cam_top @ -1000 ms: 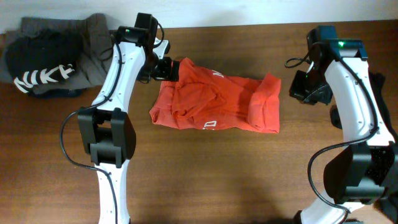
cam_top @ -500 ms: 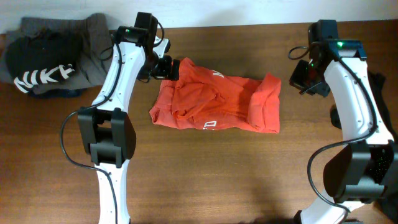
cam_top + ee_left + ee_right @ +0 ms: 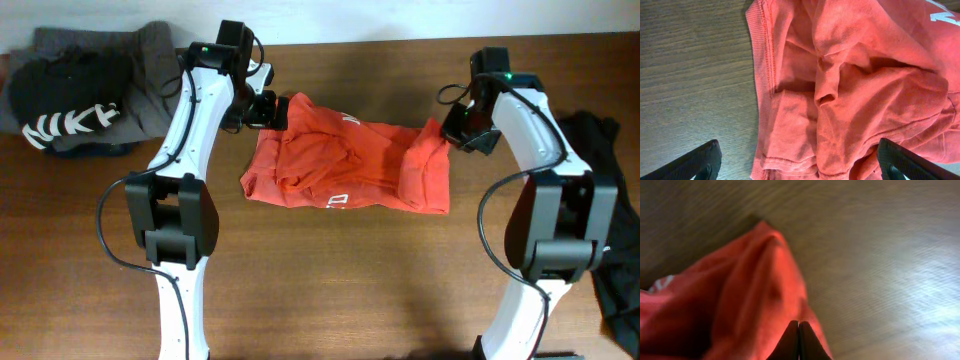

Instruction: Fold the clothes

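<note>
Cloth of the crumpled red-orange shirt point(image 3: 345, 165) looks limp, light; best taken at far corners; left pincer point(image 3: 797, 150) spread, right pincer point(image 3: 799, 330) pressed together

Table point(image 3: 350, 270) lies open around the red shirt point(image 3: 350, 165); dark clothes pile point(image 3: 80, 90) crowds the left corner.

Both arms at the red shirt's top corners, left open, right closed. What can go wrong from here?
1. The right gripper is shut at a corner of the shirt. The blurred wrist view doesn't show whether it holds fabric, so it may lift nothing.
2. The left gripper is open over bunched layers. Closing there could catch several and drag a bundle.
3. The shirt lies crumpled, so folding now would likely set creases.
</note>
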### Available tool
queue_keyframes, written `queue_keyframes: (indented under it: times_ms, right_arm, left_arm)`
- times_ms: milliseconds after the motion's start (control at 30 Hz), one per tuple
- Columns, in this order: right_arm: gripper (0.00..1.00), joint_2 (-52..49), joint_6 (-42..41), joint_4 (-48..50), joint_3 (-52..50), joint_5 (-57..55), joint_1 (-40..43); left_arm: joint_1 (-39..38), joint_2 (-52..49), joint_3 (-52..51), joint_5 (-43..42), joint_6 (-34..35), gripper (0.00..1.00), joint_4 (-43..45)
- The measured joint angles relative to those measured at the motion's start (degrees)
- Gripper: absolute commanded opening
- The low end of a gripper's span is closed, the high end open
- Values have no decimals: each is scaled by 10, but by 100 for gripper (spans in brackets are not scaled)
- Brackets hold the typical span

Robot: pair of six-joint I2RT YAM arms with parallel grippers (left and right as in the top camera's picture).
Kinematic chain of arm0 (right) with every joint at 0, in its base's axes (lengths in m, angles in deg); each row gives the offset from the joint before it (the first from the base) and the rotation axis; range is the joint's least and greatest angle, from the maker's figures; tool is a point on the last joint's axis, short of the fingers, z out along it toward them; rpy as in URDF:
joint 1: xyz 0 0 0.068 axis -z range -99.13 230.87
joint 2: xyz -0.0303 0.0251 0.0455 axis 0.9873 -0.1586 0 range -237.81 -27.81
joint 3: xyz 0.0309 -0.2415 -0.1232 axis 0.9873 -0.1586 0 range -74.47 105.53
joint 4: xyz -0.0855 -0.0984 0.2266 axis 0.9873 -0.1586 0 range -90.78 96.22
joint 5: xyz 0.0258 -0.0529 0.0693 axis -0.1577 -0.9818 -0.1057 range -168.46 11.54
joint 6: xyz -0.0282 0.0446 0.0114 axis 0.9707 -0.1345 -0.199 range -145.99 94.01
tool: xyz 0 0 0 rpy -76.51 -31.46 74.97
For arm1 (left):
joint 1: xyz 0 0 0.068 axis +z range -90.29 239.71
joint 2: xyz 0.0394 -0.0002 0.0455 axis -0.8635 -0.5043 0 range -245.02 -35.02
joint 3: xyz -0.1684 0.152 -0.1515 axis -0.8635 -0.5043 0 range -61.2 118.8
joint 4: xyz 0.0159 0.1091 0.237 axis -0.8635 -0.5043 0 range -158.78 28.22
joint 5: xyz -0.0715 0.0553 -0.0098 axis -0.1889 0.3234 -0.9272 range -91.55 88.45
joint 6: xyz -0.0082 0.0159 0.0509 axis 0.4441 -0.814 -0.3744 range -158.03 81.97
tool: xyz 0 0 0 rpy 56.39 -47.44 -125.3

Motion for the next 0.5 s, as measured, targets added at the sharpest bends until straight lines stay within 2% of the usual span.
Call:
queue_keyframes:
  times_ms: [167, 500]
  right_arm:
    - [4, -18, 0, 45, 0, 42, -24]
    - [4, -53, 0, 95, 0, 61, -131]
  left_arm:
    - [0, 0, 0, 0, 0, 99, 0]
    - [0, 0, 0, 0, 0, 99, 0]
